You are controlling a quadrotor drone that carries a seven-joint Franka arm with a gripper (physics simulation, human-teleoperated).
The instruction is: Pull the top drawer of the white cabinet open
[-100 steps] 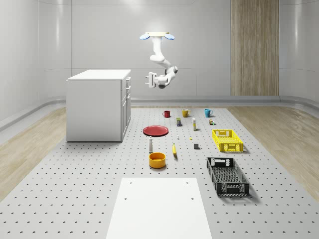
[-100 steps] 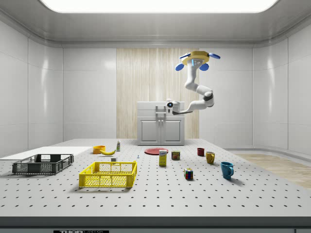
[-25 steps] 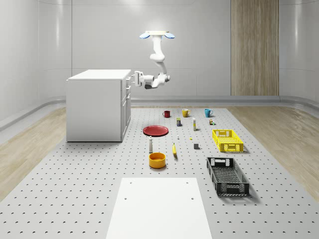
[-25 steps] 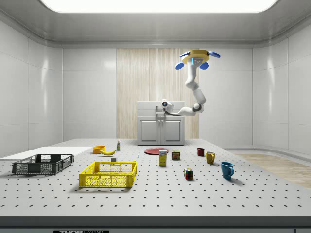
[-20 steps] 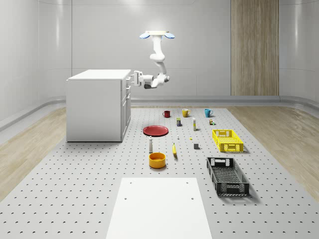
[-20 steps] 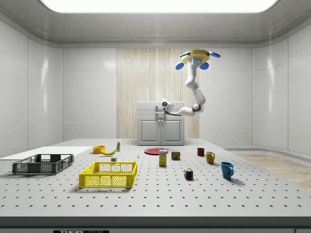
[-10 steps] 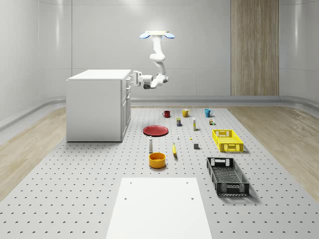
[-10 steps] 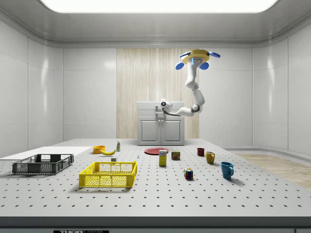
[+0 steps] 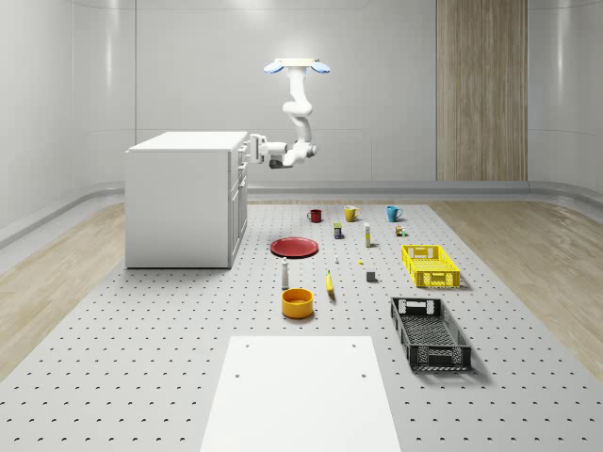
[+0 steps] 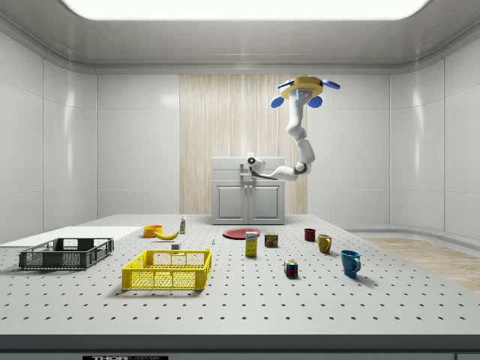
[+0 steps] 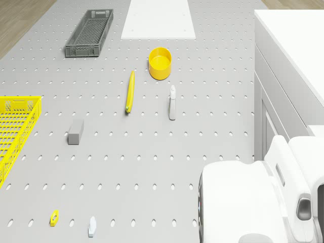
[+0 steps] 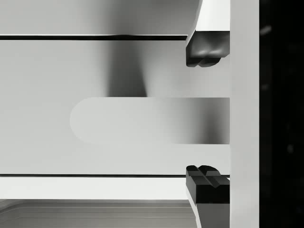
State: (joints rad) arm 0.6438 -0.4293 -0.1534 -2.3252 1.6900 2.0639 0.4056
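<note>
The white cabinet [image 9: 184, 198] stands at the whole-scene view's left, its drawer fronts facing right. My drone [image 9: 297, 66] hovers high beside it, over the floor to the right of the drawers. The arm reaches down and across, so my gripper [image 9: 252, 148] sits at the top drawer's front. In the wrist view the drawer's flat white handle [image 12: 152, 120] runs between my two dark fingertips [image 12: 204, 47], one above and one below it. The gripper [image 12: 205, 116] is open, with a gap on each side of the handle. The side view has the gripper [image 10: 251, 160] at the cabinet's [image 10: 249, 199] top edge.
On the pegboard floor are a red plate [image 9: 295, 247], a white bottle [image 9: 285, 275], an orange bowl [image 9: 297, 302], a banana [image 9: 330, 283], three mugs [image 9: 350, 214], a yellow crate [image 9: 430, 265], a black crate [image 9: 430, 331] and a white slab [image 9: 301, 391].
The gripper has moved left, from well off the cabinet to the top drawer's front, creeping closer over the last second. The drone has held its hover.
</note>
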